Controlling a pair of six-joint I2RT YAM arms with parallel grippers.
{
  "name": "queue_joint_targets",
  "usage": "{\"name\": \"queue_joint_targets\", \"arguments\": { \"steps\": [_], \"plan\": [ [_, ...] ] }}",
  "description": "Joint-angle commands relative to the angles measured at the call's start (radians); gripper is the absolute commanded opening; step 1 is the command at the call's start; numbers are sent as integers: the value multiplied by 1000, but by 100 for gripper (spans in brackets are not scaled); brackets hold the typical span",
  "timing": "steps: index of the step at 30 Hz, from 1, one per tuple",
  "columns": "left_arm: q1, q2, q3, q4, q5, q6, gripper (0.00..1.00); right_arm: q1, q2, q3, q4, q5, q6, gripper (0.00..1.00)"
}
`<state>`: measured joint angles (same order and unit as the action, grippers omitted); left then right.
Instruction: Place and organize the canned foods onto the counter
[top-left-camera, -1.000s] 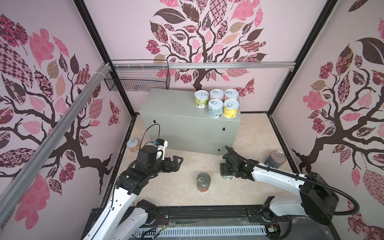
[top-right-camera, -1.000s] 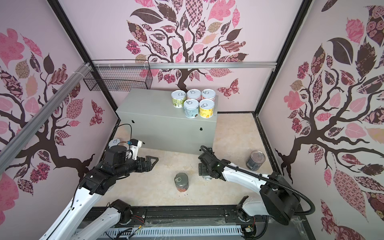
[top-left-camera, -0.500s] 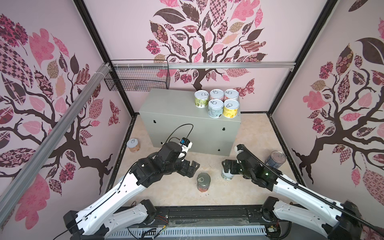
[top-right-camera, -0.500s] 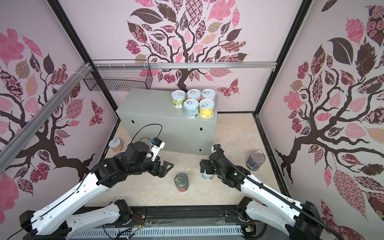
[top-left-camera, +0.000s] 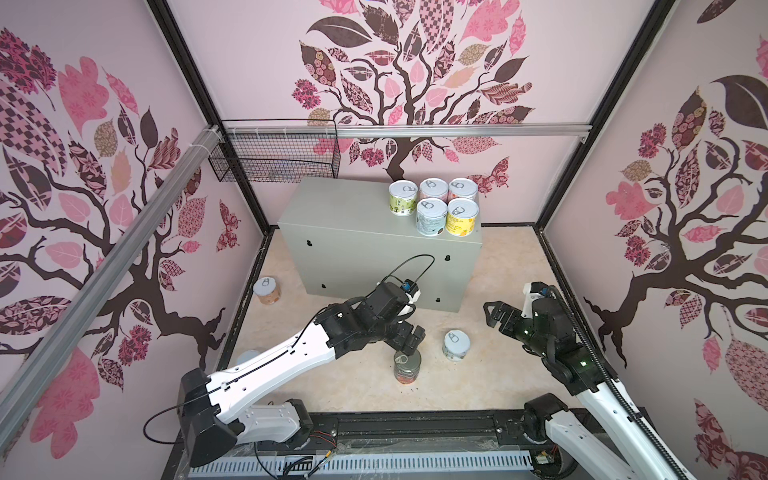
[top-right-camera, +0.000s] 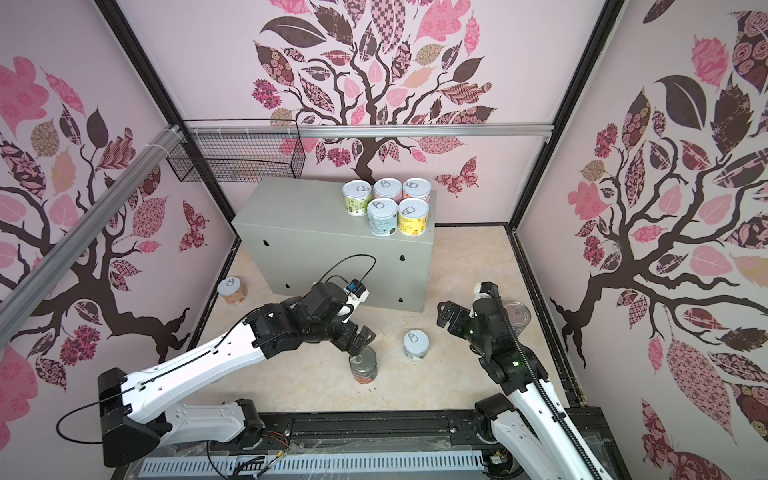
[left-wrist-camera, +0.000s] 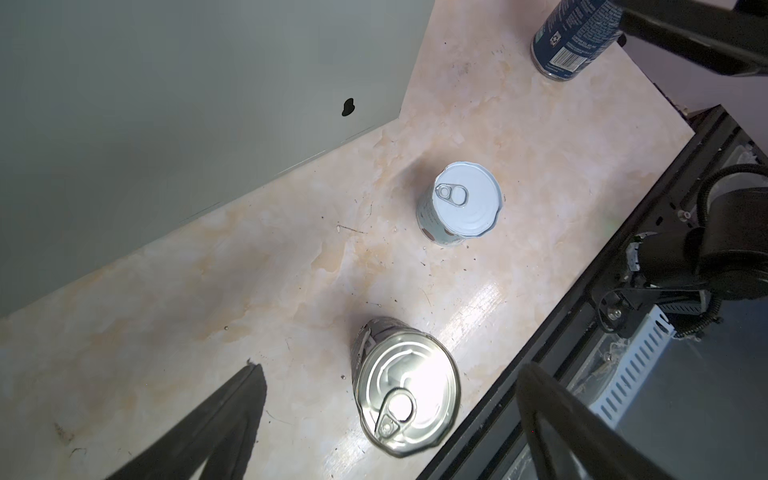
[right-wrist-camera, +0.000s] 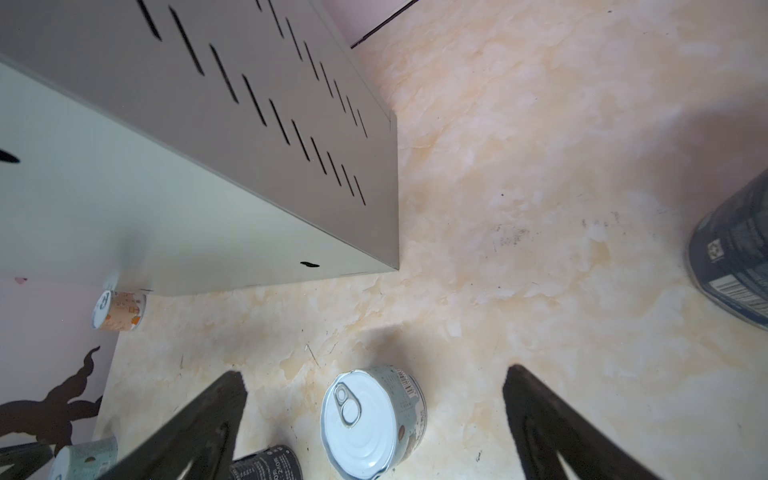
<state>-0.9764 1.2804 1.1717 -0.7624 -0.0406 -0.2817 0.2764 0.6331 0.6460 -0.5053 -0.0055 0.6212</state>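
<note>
Five short cans are seen grouped on the right end of the grey counter, above the centre of both top views: a green-labelled can, a pink-labelled can and another pink-labelled can in the rear row, with a blue-labelled can and a yellow-labelled can in front of them, packed close together.

On the marbled floor, a tall reddish can is found upright at lower centre of a top view. The left tool is held just above it with its jaws spread wide; nothing is gripped. In the left wrist view the metal top of this can is seen between the two dark fingers.

A short pale-blue can is placed upright just right of the reddish one. The right tool is seen higher and further right, apart from that can, jaws wide and empty.

A dark blue tall can is partly hidden behind the right arm in a top view. An orange-labelled short can is seen at the left floor edge, near the counter's lower left corner. Another pale can is mostly hidden behind the left arm.
</note>
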Motion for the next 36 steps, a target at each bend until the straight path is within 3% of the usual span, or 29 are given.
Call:
{"name": "queue_joint_targets", "arguments": {
  "steps": [1,12,20,36],
  "plan": [
    [-21,48,60,69,-15,20,98,-71,-11,-14,9,-104,-2,100],
    [-41,200,78,172,-5,31,98,-114,-8,-136,174,-93,97,100],
    [-76,330,123,201,-9,44,98,-287,21,-275,328,-229,152,100],
    [-149,582,251,182,-59,80,98,-288,145,-383,524,-240,146,100]
  ]
}}
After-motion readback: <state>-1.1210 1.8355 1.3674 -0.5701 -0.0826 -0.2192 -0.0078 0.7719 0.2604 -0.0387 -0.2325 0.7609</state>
